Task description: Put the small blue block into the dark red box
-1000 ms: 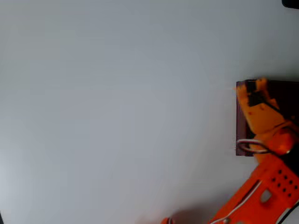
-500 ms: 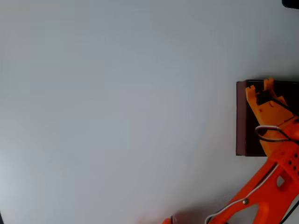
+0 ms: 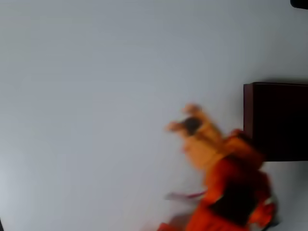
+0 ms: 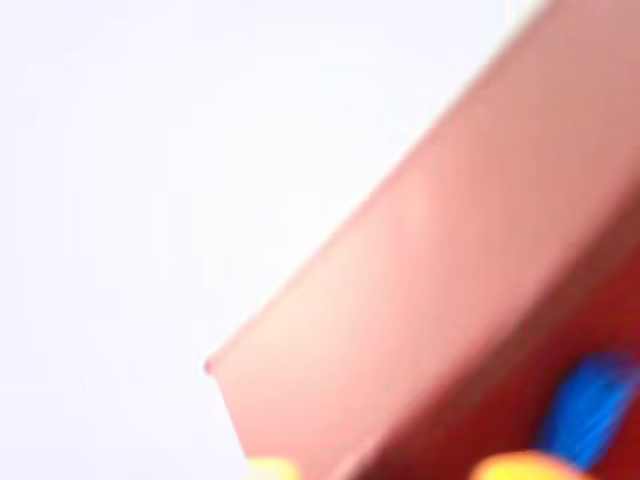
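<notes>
Overhead view: a plain pale grey worktop (image 3: 106, 96) took up most of the picture. A large square dark red box (image 3: 276, 120) with thin reddish-brown walls and a near-black interior sat on it at the right edge, cut off by the picture's border. An orange arm (image 3: 231, 192) rose from the lower edge, just left of the box and heavily smeared by motion. Its lighter orange two-finger hand (image 3: 185, 118) lay over bare worktop, left of the box's left wall and apart from it; two finger tips appeared spread around a dark patch, but the blur was too strong to tell whether the hand was released or clenched. Wrist view: the picture was very blurred. The box's reddish wall (image 4: 400, 300) ran diagonally from lower left to upper right, with white worktop (image 4: 150, 180) to its left. A small bright blue block (image 4: 590, 405) showed as a smear inside the box, on the darker red side beyond the wall, near the lower right corner. Yellow-orange finger tips (image 4: 525, 467) showed along the bottom edge.
</notes>
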